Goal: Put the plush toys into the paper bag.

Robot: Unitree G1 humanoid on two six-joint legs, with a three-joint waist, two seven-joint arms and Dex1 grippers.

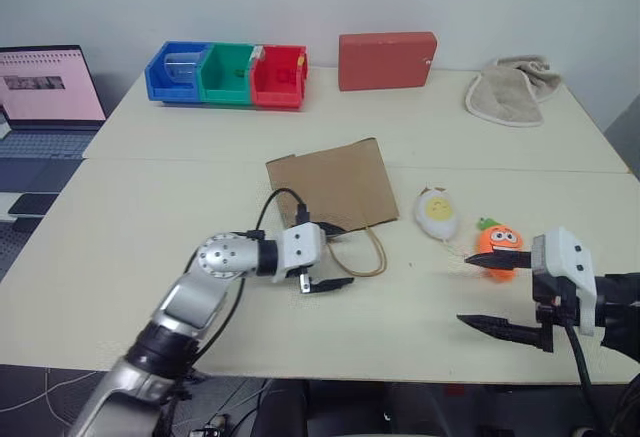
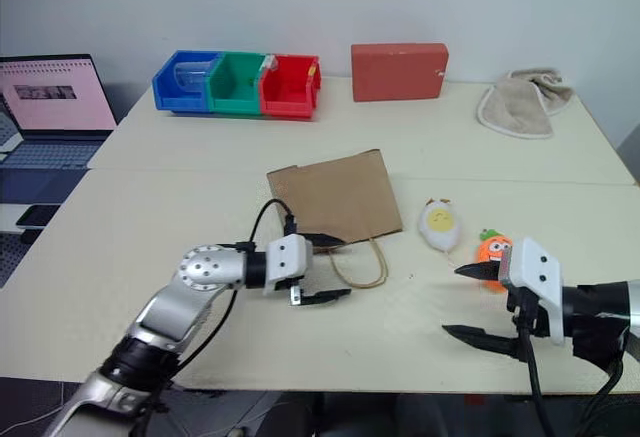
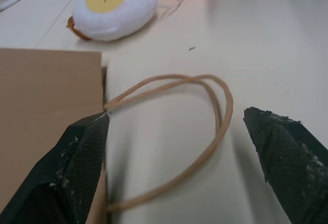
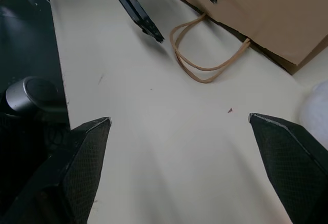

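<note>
Paper bag (image 1: 335, 187): flat at frame centre, handles (image 1: 365, 252) toward the camera. Carrot (image 1: 498, 245) and egg (image 1: 437, 213): loose, centre-right. Left gripper (image 1: 325, 257): spread wide at the bag mouth, empty. Right gripper (image 1: 495, 292): wide, empty. Step: opening the bag; next, lift one edge.

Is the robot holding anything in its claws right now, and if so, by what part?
Nothing is held. The left gripper is open around the paper bag handles; the right gripper is open and empty near the carrot.
</note>
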